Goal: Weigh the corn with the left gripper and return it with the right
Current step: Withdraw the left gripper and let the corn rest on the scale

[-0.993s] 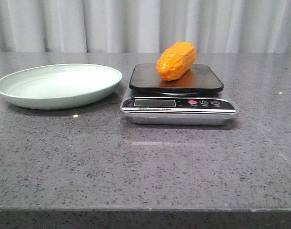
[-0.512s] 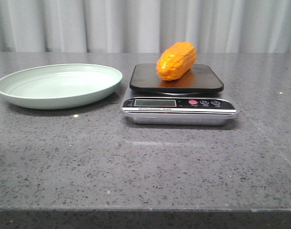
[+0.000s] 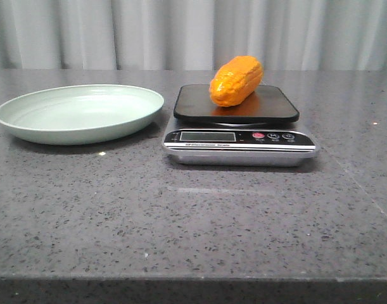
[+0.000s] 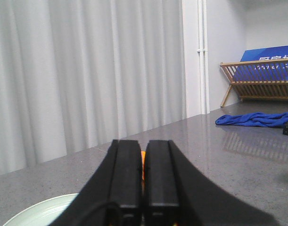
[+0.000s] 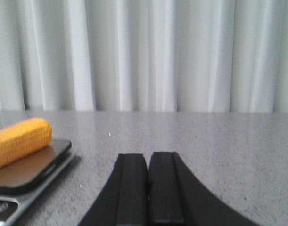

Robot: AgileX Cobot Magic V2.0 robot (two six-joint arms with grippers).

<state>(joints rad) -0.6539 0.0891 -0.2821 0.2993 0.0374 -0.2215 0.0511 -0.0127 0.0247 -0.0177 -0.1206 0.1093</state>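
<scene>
The corn [image 3: 236,80], a stubby orange-yellow cob, lies on the black platform of the digital scale [image 3: 237,138] at the table's middle. A pale green plate [image 3: 79,113] stands empty to the scale's left. Neither gripper shows in the front view. In the left wrist view my left gripper [image 4: 143,147] is shut, with only an orange sliver of the corn [image 4: 142,162] showing through the thin gap, and the plate's rim [image 4: 35,214] below. In the right wrist view my right gripper [image 5: 147,159] is shut and empty, with the corn [image 5: 19,141] on the scale [image 5: 26,173] off to one side.
A grey speckled table with its front edge [image 3: 193,277] near the camera. A white curtain hangs behind. The left wrist view shows a blue cloth [image 4: 257,118] and a wooden rack [image 4: 259,80] far off on the table.
</scene>
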